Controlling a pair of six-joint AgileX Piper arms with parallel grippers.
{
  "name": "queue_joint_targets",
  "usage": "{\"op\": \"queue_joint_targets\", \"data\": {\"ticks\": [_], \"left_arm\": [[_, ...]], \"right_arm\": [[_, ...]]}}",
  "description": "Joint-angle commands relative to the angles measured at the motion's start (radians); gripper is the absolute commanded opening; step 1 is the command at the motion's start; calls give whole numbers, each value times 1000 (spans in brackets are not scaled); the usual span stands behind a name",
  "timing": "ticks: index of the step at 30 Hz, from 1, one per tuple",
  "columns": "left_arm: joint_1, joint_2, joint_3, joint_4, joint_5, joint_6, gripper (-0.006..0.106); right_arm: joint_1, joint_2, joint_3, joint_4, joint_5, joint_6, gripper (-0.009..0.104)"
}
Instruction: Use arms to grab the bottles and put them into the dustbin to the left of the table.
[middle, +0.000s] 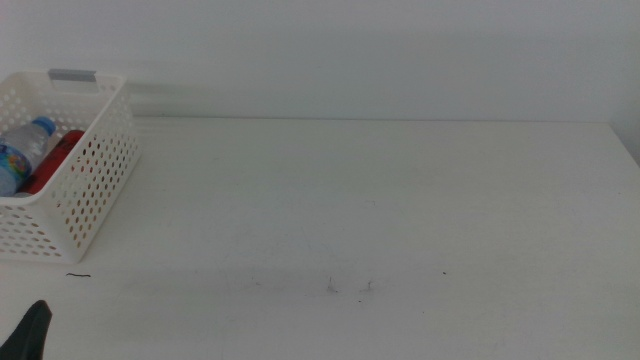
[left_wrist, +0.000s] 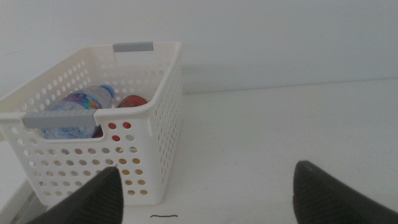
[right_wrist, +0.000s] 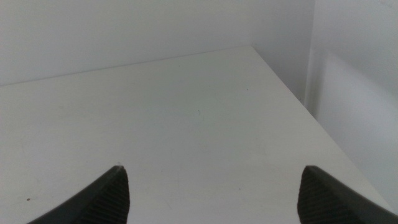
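The white perforated dustbin (middle: 85, 190) stands at the table's (middle: 380, 200) far left. Inside it lie the clear water bottle (middle: 22, 150) with a blue cap and the red soda can (middle: 55, 160); a yellow patch shows through the holes in the left wrist view. My left gripper (left_wrist: 205, 193) is open and empty, just in front of the dustbin (left_wrist: 149, 155), with the water bottle (left_wrist: 78, 115) and red can (left_wrist: 129, 102) visible over the rim. Only a dark tip of it (middle: 30, 330) shows at the bottom left corner. My right gripper (right_wrist: 211, 193) is open with nothing between its jaws, over bare tabletop.
A grey tab (middle: 74, 75) sits on the dustbin's far rim, another (left_wrist: 59, 119) on its near rim. A few small dark marks (middle: 348, 288) dot the table near the front. The table's right edge (right_wrist: 292, 93) meets a white wall.
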Motion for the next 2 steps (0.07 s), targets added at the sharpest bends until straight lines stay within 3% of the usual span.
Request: {"op": "queue_joint_targets", "data": {"ticks": [1, 2], "left_arm": [[-7, -3, 0, 3, -15, 1, 94], [-7, -3, 0, 3, -15, -2, 94]], "right_arm": [[-5, -3, 3, -6, -13, -5, 90], [-5, -3, 3, -6, -13, -5, 90]]}}
